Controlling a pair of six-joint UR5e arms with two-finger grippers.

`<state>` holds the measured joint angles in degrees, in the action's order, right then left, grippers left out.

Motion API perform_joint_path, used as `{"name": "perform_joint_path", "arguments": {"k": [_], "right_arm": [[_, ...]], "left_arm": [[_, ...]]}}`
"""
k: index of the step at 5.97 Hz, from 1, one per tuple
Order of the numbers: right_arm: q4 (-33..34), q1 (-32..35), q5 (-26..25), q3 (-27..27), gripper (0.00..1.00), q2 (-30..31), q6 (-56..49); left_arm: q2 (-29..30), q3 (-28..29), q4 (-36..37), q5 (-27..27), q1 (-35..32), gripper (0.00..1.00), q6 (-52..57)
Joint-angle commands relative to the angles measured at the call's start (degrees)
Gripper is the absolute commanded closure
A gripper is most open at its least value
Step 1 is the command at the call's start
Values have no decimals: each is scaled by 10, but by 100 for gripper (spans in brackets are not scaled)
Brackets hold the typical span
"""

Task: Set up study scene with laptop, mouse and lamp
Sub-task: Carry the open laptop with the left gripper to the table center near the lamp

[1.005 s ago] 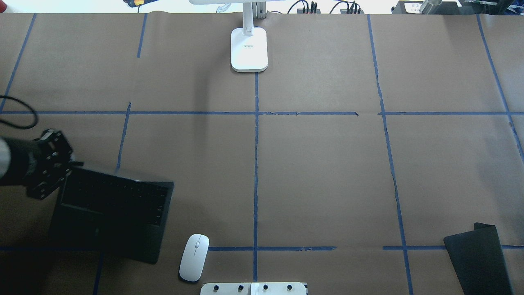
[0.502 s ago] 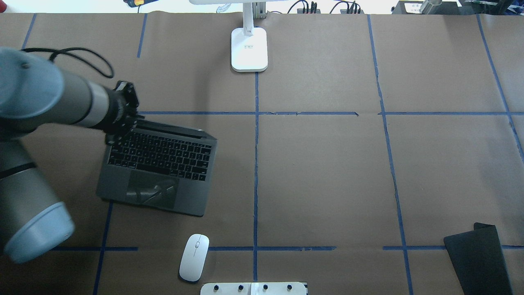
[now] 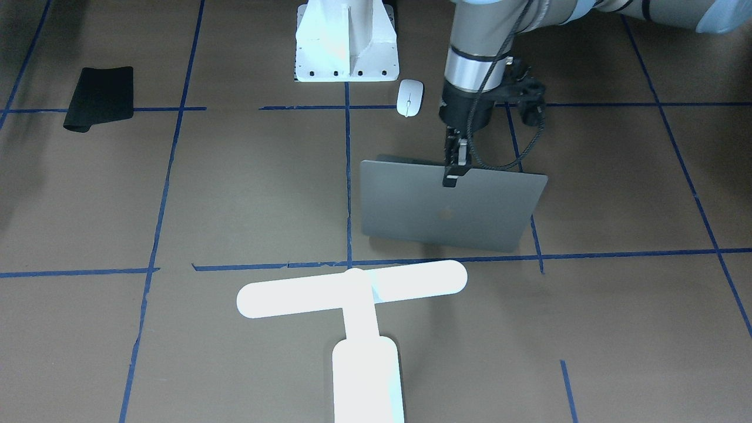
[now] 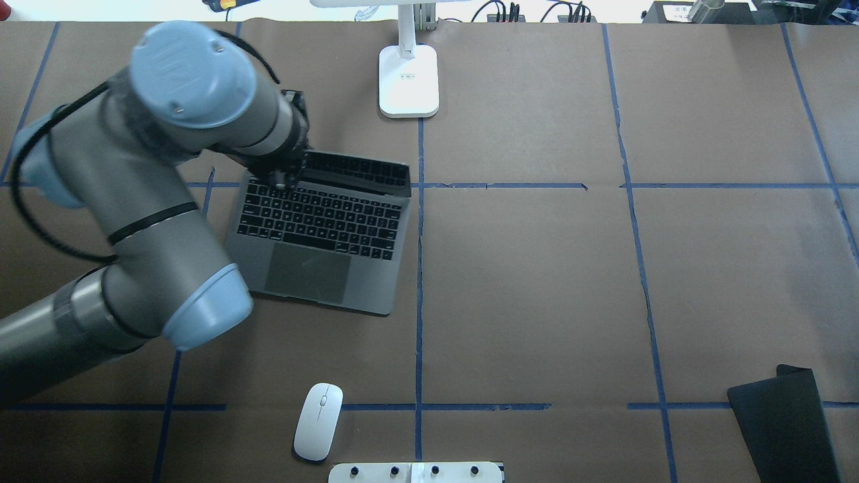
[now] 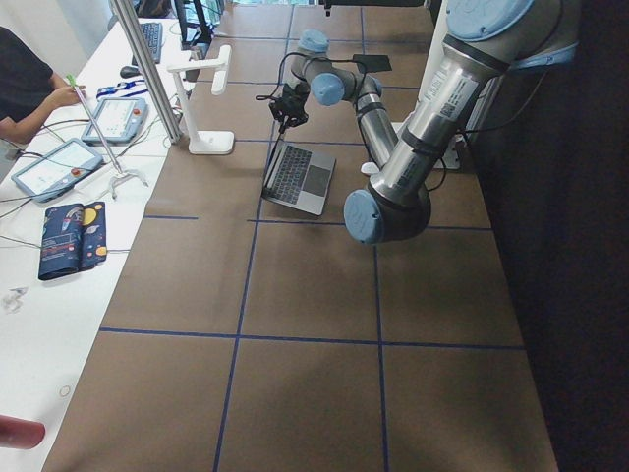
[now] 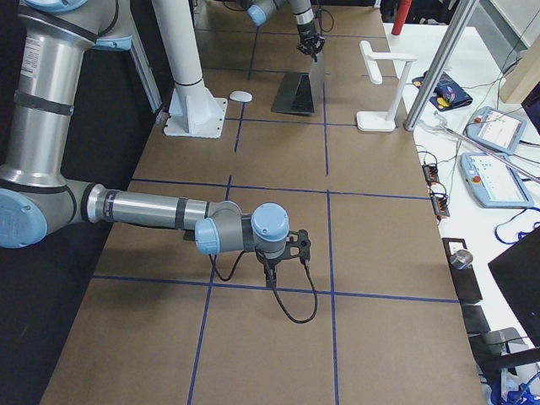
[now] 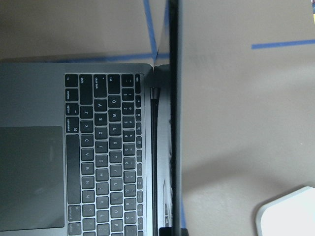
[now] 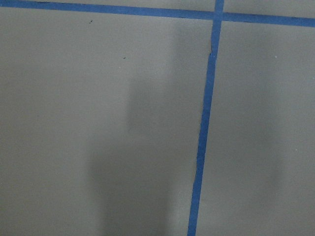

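Silver-grey laptop (image 3: 446,205) sits open on brown-paper table (image 3: 617,205), robot's left half, just beside centre tape line, lid near upright. L gripper (image 3: 455,171) pinches lid's top edge. Mouse (image 4: 318,421) near robot base, well apart from laptop. Lamp (image 3: 352,288) at far edge. R gripper (image 6: 271,277) hangs low over paper; spread or pressed together, can't tell.

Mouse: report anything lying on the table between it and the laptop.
Nothing visible does. Only bare brown paper separates the mouse from the laptop, whose lid the left gripper holds.
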<state>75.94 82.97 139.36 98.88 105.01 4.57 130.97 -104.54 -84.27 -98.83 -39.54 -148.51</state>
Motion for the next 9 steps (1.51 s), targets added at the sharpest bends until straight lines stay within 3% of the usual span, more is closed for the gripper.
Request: {"name": "perform_joint_path", "arguments": {"k": [1,3,6,7,8,9], "right_arm": [[-2,0,4,0,0,5,0],[-3,0,6,1,0,9,-1],[-3,0,6,1,0,10,0],[-3,0,6,1,0,10,0],[-3,0,6,1,0,10,0],[-2,0,6,0,0,10,0]], "left_arm": [[75,93,-23,0,3,100,-47],[118,163,-56,17,3,100,-76],[117,175,-73,19,7,100,-96],[112,174,-77,19,11,84,-95],[111,174,-77,19,11,34,-93],[114,170,-78,19,10,29,-91]]}}
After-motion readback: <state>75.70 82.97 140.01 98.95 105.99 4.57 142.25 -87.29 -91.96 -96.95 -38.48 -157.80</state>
